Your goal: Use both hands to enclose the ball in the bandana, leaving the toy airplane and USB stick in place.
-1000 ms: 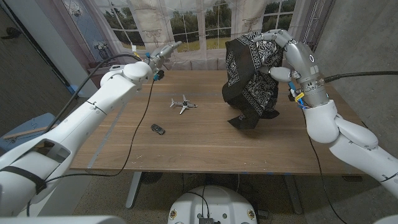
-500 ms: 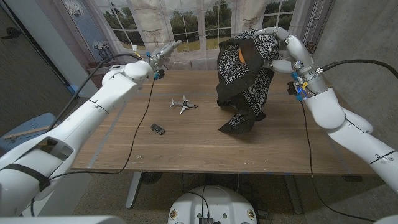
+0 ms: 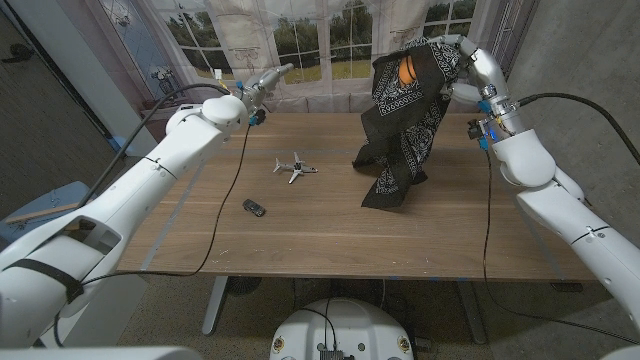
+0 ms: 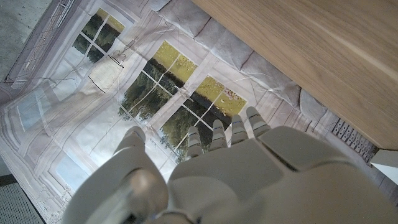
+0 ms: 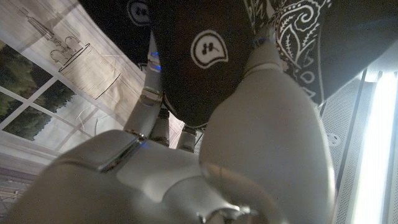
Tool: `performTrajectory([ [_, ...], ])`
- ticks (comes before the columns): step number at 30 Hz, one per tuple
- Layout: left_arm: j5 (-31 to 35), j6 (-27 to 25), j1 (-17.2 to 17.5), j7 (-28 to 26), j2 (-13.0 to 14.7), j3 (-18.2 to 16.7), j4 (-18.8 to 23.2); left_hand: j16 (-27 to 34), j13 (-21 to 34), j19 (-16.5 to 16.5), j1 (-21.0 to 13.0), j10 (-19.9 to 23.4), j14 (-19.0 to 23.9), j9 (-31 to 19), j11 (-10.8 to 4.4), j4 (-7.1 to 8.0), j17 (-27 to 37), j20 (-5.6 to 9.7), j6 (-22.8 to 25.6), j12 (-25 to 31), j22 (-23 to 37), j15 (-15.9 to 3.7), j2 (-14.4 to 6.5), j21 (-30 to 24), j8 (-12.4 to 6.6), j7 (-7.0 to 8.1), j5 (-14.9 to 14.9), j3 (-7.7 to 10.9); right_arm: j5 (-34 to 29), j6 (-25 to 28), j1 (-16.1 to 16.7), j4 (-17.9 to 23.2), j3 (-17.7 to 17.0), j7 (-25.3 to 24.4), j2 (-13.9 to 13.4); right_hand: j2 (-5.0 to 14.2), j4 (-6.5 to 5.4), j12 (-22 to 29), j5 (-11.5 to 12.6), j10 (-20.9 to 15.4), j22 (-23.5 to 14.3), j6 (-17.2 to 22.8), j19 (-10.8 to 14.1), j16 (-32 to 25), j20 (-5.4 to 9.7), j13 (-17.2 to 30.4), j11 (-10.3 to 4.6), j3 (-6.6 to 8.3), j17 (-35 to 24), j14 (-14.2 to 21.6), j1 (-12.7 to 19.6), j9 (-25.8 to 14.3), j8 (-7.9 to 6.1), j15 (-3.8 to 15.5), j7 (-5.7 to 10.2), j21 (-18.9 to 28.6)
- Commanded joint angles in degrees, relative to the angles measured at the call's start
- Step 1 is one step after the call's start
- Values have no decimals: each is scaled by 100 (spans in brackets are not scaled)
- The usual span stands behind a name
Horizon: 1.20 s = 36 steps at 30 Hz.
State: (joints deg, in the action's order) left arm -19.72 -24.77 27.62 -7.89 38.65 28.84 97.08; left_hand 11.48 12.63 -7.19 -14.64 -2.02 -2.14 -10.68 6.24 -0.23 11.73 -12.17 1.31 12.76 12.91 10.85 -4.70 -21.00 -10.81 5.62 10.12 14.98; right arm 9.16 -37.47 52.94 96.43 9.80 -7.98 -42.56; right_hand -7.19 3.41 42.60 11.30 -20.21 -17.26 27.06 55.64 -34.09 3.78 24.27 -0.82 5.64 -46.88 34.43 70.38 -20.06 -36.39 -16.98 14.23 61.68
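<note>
My right hand (image 3: 468, 62) holds the black paisley bandana (image 3: 405, 130) high over the table's far right part. The orange ball (image 3: 405, 72) peeks out of the cloth just below the fingers. The bandana's lower end hangs down to the wooden table (image 3: 300, 235). In the right wrist view my right hand (image 5: 249, 137) grips the dark cloth (image 5: 199, 56). The toy airplane (image 3: 295, 167) sits mid-table, and the USB stick (image 3: 254, 207) lies nearer the front left. My left hand (image 3: 268, 78) hovers at the far edge with straight fingers, holding nothing (image 4: 236, 168).
A backdrop printed with windows (image 3: 300, 40) hangs behind the table. A black cable (image 3: 225, 200) runs from my left arm down across the table's left part. Another cable (image 3: 487, 230) crosses the right side.
My right hand has shifted the bandana a little at the same height, and the orange ball now shows in the cloth. The left arm, airplane and USB stick have stayed put.
</note>
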Motion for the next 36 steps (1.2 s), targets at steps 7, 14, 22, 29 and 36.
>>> performTrajectory([
  [7,20,78,6,-16,-46,13,-26,20,19,-37,39,-46,-42,3,14,-13,5,-11,-9,32,17,6,-5,3,-26,32,22,5,425,-632,-206,164,117,952,9,1514,544,320,24,-1564,29,1463,-501,49,875,646,186,933,-61,2544,1554,-86,-27,2929,-1218,92],
  [14,9,76,55,-47,-25,-19,19,19,18,-37,43,-45,-47,3,23,-20,4,-11,-17,35,17,9,-5,5,-24,29,23,7,1031,-850,-334,59,220,1444,32,1500,553,319,29,-1569,59,1465,-533,86,880,638,199,948,-89,2540,1567,-70,-20,2937,-1224,136],
  [22,10,100,48,-39,-26,-21,-3,21,18,-34,49,-47,-44,3,13,-27,3,-11,-19,37,18,8,-5,5,-25,38,24,8,1936,-1012,-548,-113,407,2116,87,1491,559,324,33,-1567,98,1466,-569,123,883,644,185,970,-125,2551,1587,-65,-19,2934,-1230,191],
  [29,17,128,6,-12,-56,1,-81,20,18,-34,54,-51,-48,3,24,-31,2,-11,-21,37,18,6,-3,6,-24,41,24,8,2876,-738,-742,-413,564,2647,243,1481,569,320,37,-1528,125,1466,-602,152,885,660,181,988,-149,2553,1610,-62,-18,2934,-1216,227],
  [36,30,114,-79,53,-91,52,-162,19,17,-34,61,-55,-55,3,14,-35,2,-11,-19,37,18,1,-2,7,-26,36,24,7,3030,-225,-918,-941,503,2441,490,1478,568,316,43,-1513,150,1470,-622,181,886,662,171,1004,-168,2553,1621,-46,-11,2926,-1219,264],
])
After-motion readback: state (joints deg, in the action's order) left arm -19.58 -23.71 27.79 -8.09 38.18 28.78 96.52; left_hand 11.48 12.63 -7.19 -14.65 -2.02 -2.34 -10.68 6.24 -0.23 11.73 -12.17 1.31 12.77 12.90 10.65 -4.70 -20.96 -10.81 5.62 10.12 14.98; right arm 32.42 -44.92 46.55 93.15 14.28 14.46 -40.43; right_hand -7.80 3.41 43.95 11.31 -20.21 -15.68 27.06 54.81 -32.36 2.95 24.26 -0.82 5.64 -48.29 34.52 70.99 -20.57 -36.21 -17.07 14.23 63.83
